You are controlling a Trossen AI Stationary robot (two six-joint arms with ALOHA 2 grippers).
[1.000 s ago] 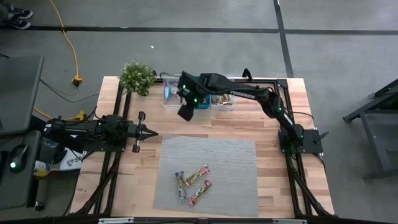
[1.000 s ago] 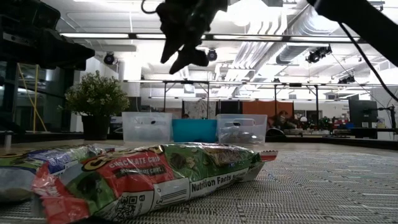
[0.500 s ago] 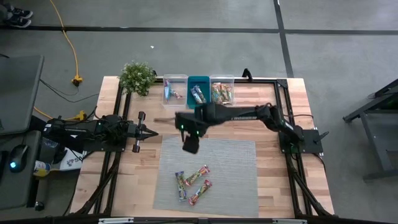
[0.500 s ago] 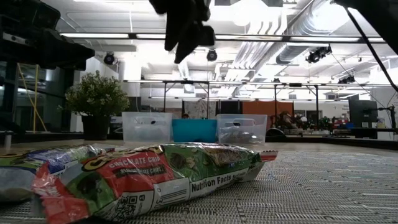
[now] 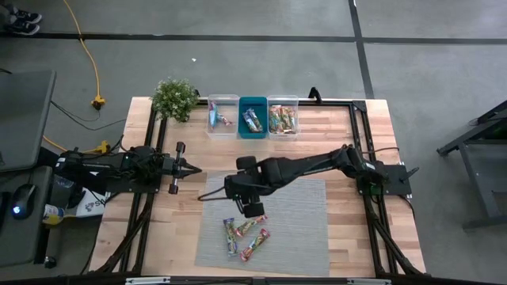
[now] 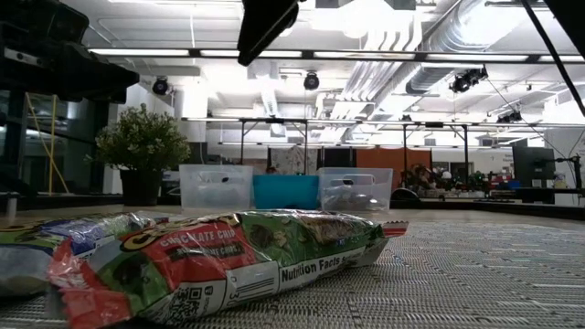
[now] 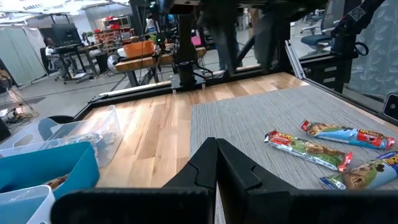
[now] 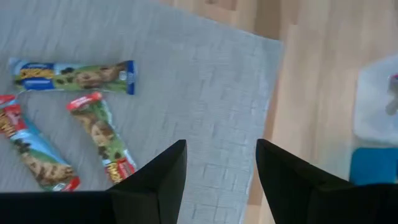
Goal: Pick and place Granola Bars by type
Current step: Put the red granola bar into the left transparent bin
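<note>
Hovering over the grey mat (image 5: pixel 301 214), right pincer (image 8: pixel 217 165) spread wide — empty (three Granola Bars (image 5: pixel 244 233) nearby), left pincer (image 7: pixel 216 163) clenched.

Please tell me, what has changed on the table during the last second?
The right gripper swung from above the three plastic bins to the grey woven mat, open and empty, near the three shiny wrapped granola bars. Those bars and the left gripper stayed put.

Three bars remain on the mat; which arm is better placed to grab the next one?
The right. The right gripper hangs open over the grey mat, just beside the three bars. The left gripper is shut and parked off the mat's edge.
</note>
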